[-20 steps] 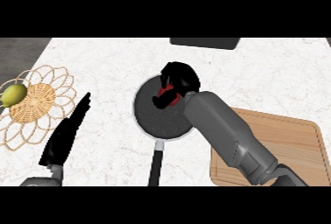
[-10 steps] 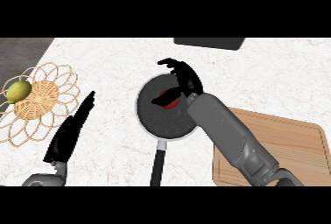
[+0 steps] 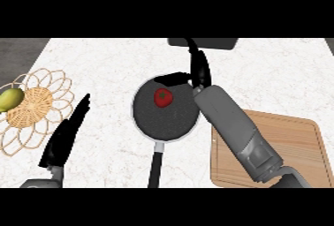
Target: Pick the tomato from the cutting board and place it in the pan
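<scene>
The tomato (image 3: 162, 97) lies in the pan (image 3: 164, 126) (upper part), free of the right hand (image 3: 199, 66), whose fingers are straight and apart above the pan's far rim; the left hand (image 3: 65, 137) rests flat, fingers straight, near the table's (image 3: 117, 62) left edge.

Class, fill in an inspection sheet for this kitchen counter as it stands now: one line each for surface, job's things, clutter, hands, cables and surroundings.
Surface: white marbled counter.
Job's things: tomato lies in the pan, toward its upper part; pan handle points toward the robot. Cutting board at the right has nothing visible on it.
Clutter: wicker trivet at the left, a green fruit on its left edge; a dark object at the counter's far edge, cut off by the view.
Hands: right hand open, fingers straight, beyond the pan's far rim, holding nothing. Left hand open, resting at lower left.
Cables: nothing seen.
Surroundings: dark floor past the counter's left edge.
</scene>
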You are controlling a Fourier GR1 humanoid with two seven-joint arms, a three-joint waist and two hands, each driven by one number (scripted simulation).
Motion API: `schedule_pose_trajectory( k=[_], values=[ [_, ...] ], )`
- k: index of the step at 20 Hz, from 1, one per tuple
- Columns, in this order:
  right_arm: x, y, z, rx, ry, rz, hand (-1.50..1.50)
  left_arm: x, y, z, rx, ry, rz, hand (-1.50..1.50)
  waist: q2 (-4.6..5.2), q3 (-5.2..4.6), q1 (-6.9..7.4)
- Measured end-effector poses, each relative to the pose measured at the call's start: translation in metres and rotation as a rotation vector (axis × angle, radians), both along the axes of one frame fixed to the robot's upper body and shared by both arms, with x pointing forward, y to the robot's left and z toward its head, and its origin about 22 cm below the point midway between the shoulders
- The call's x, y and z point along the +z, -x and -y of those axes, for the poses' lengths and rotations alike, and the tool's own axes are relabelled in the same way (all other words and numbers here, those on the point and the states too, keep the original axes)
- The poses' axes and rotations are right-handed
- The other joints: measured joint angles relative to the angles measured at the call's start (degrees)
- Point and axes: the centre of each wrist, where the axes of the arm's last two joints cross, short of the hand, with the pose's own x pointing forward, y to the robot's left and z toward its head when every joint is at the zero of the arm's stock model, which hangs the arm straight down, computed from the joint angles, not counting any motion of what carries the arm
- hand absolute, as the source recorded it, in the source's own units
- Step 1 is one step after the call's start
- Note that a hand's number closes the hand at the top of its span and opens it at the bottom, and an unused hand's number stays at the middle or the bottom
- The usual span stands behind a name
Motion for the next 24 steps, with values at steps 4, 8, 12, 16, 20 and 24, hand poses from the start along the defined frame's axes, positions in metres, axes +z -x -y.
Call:
schedule_pose_trajectory(
  k=[4, 8, 12, 16, 20, 24],
  values=[
    [-0.010, -0.007, 0.030, -0.081, -0.067, 0.022, -1.50, 0.002, 0.004, -0.007, 0.032, 0.002, -0.004, 0.00, -0.35, -0.01, -1.83],
    [-0.024, -0.010, 0.071, -0.108, -0.082, 0.073, -1.50, 0.001, 0.013, -0.011, 0.053, -0.001, -0.011, 0.00, -0.73, -0.02, -3.20],
    [-0.031, -0.010, 0.119, -0.105, -0.057, 0.110, -1.50, -0.001, 0.017, -0.016, 0.070, -0.003, -0.016, 0.00, -1.01, -0.05, -4.11],
    [-0.038, -0.003, 0.171, -0.112, -0.042, 0.129, -1.50, -0.003, 0.022, -0.022, 0.077, -0.003, -0.021, 0.00, -1.15, -0.06, -4.57],
    [-0.037, 0.004, 0.214, -0.107, -0.037, 0.133, -1.50, -0.001, 0.023, -0.025, 0.080, -0.002, -0.021, 0.00, -1.24, -0.06, -4.86],
    [-0.033, 0.012, 0.254, -0.087, -0.027, 0.130, -1.50, -0.002, 0.023, -0.018, 0.086, 0.000, -0.018, 0.00, -1.28, -0.06, -4.97]
  ],
)
